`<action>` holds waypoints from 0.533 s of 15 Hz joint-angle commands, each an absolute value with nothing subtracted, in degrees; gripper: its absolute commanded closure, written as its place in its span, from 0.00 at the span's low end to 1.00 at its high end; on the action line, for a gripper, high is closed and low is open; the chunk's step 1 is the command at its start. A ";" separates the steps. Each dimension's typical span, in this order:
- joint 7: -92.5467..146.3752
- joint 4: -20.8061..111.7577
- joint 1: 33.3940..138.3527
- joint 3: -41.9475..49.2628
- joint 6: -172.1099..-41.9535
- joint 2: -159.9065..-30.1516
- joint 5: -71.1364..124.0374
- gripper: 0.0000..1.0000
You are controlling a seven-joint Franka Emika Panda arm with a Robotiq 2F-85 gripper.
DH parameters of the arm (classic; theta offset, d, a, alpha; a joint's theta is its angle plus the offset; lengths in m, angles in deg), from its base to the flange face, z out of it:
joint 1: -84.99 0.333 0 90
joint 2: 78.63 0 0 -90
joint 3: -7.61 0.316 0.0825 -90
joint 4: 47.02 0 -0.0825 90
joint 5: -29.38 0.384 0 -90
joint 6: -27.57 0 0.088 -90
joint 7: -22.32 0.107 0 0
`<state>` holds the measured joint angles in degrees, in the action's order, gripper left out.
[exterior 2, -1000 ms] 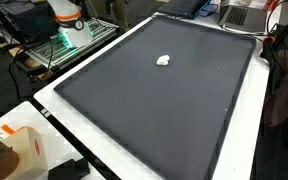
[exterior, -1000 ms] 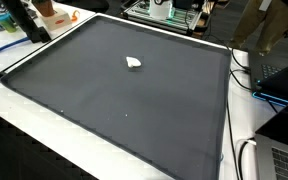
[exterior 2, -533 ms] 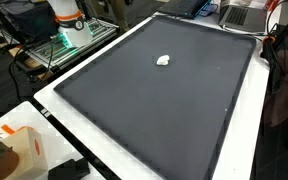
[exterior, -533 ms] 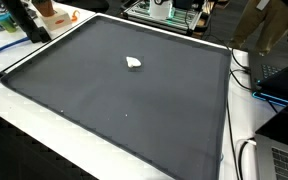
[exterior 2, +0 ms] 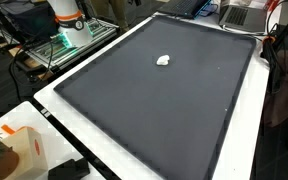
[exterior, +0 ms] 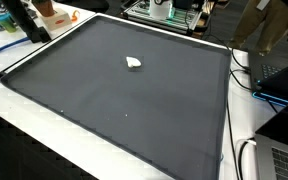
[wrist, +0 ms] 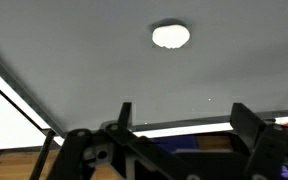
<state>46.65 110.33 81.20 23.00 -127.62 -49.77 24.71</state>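
A small white crumpled lump (exterior: 134,63) (exterior 2: 164,60) lies on a large dark grey mat (exterior: 134,110) (exterior 2: 164,110), somewhat toward its far side in both exterior views. In the wrist view the lump (wrist: 171,36) shows as a pale round blob on the mat (wrist: 84,60), well ahead of my gripper (wrist: 184,118). The two black fingers (wrist: 125,114) stand wide apart with nothing between them, so the gripper is open. It hangs high, off the lump and touching nothing. Part of the white arm with an orange ring (exterior 2: 68,14) shows in an exterior view.
The mat lies on a white table (exterior: 44,125). A black stand (exterior: 26,20) and a blue utensil (exterior: 4,44) sit at one corner, a laptop (exterior: 284,75) and cables (exterior: 246,160) along another side. A tan box (exterior 2: 26,150) and a wire cart (exterior 2: 59,48) flank the table.
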 commanded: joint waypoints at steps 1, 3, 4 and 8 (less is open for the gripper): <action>48.79 110.35 79.74 24.51 -128.81 -51.42 23.24 0.00; 51.01 110.34 77.73 26.18 -130.21 -54.22 21.72 0.00; 51.12 110.28 77.40 26.27 -130.51 -54.91 21.60 0.00; 55.36 110.08 74.89 27.62 -136.42 -57.68 21.02 0.00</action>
